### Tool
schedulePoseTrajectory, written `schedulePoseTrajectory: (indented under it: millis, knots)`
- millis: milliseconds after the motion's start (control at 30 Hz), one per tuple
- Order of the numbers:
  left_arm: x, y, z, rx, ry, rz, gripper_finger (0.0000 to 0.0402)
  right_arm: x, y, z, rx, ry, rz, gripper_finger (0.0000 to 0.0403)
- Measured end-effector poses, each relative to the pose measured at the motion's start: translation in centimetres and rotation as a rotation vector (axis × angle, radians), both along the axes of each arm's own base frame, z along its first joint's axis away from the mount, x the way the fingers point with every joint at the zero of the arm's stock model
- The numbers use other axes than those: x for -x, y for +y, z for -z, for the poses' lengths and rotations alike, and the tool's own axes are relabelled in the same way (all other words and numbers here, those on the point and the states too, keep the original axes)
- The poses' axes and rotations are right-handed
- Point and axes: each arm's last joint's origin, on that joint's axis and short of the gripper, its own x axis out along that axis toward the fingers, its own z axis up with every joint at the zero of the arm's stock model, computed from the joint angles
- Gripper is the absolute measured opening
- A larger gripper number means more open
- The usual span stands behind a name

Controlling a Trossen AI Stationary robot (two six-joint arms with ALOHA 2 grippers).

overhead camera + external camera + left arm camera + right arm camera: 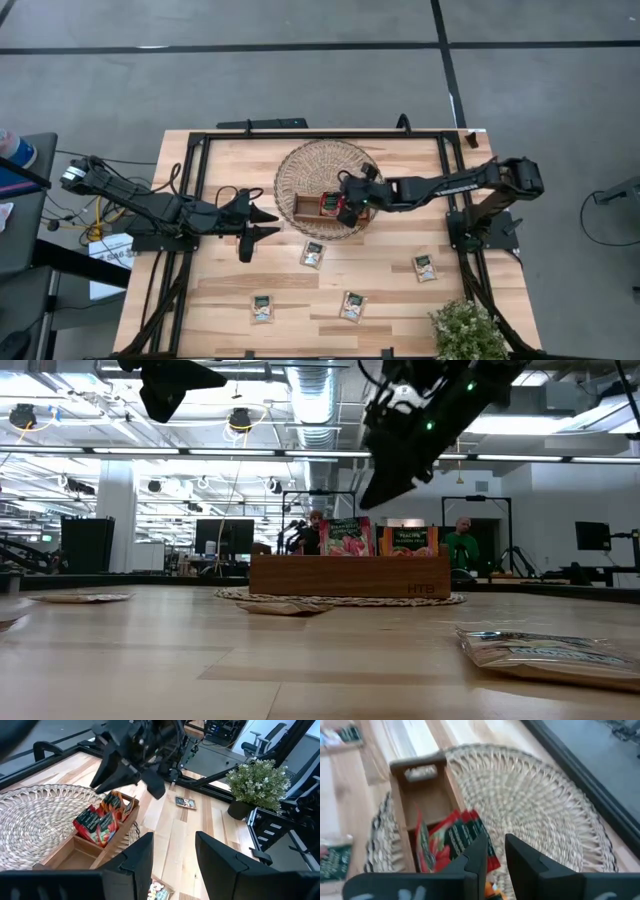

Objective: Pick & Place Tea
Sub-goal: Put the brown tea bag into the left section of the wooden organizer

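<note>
A brown wooden three-compartment tray [308, 208] rests on the round wicker basket [300, 165]. Red tea sachets [454, 839] stand upright in one compartment, and the low view shows an orange one [410, 541] beside a red one [345, 538]. Several pale sachets with dark-green tops lie flat on the table [313, 254] [425, 267] [263, 308] [352, 306]. My right gripper [347, 208] [496, 852] hovers above the tray's sachets, open by a narrow gap, holding nothing. My left gripper [265, 222] [172, 855] is open, left of the basket.
A potted plant [465, 328] stands at the table's near right corner. A black metal frame [320, 133] runs along the table's edges. One of the tray's other compartments [422, 800] shows bare wood. People [462, 545] show in the room beyond the table.
</note>
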Motion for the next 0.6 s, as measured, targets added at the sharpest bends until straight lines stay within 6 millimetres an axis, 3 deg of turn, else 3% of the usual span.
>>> schedulePoseTrajectory:
  millis: [200, 433, 600]
  knots:
    - [0.1, -0.2, 0.4, 0.047, 0.042, 0.038, 0.0138, 2.1, 1.8, -3.5, -0.058, -0.018, -0.11, 0.0059]
    - [0.6, -1.0, 1.2, 0.171, 0.131, 0.095, 0.0138, 8.9, 5.2, -7.2, -0.472, 0.133, -0.337, 0.0059]
    - [0.8, -1.2, 1.5, 0.194, 0.168, 0.126, 0.0138, 13.7, 7.4, -8.2, -0.659, 0.275, -0.259, 0.0059]
